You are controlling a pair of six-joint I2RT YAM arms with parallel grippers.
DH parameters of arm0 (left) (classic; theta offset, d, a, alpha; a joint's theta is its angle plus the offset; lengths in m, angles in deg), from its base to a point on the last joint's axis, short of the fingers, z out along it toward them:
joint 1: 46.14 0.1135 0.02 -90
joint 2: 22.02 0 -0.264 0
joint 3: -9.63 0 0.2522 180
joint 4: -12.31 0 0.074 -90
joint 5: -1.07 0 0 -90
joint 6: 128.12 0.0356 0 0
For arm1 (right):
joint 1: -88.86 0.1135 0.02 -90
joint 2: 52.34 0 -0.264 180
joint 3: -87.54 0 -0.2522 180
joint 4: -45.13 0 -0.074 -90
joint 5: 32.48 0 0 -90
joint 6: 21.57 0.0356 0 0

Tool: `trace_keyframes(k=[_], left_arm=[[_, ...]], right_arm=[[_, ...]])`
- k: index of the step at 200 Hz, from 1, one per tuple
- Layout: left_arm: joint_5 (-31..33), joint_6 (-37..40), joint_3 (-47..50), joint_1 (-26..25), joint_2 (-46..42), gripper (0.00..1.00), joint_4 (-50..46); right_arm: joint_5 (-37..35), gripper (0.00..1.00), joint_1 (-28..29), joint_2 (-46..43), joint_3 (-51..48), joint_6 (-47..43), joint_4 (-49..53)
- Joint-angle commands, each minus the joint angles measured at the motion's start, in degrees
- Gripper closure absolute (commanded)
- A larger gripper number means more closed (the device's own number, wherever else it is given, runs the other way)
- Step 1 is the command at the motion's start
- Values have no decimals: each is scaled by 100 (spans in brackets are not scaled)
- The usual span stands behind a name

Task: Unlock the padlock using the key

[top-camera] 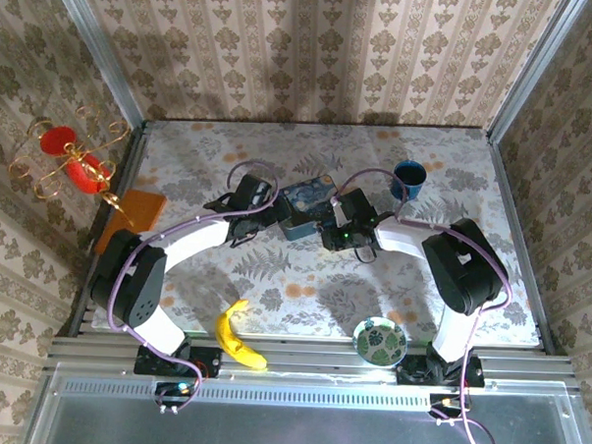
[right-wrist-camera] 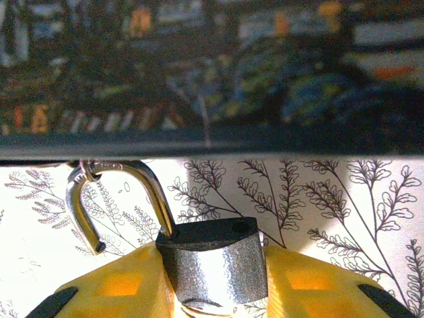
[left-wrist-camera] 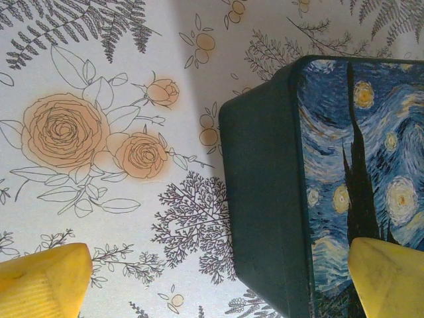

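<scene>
Padlock [right-wrist-camera: 211, 264] in right gripper [right-wrist-camera: 213, 286], shackle [right-wrist-camera: 154, 191] open, just beside blue tin [right-wrist-camera: 212, 79]

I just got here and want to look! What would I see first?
A tiny silver padlock, its shackle swung open, sits pinched in the right tool. Just beyond it, mid-table between both arms, is a blue starry-night tin. A yellow banana lies at the near edge.

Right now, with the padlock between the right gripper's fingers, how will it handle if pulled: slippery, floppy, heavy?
The padlock looks like solid metal, so it is probably rigid and heavy for its size. Its smooth brushed body may slip in the right gripper. The open shackle could swing or snag.
</scene>
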Motion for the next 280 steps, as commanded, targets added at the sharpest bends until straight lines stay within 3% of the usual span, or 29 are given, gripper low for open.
trace_keyframes(k=[1, 36, 96, 185, 280], left_arm=[[39, -33, 60, 25, -30, 0, 39], [237, 6, -31, -54, 81, 0, 30], [968, 352, -425, -267, 474, 0, -28], [1429, 744, -1109, -457, 1166, 0, -564], [1254, 344, -614, -503, 988, 0, -643]], right_arm=[[118, 90, 97, 82, -184, 351, -307], [248, 100, 100, -96, -409, 991, -556], [337, 100, 100, -214, -601, 1616, -687], [441, 100, 100, -404, -1019, 2534, -1233], [685, 100, 40, -250, -1130, 3155, -1889]])
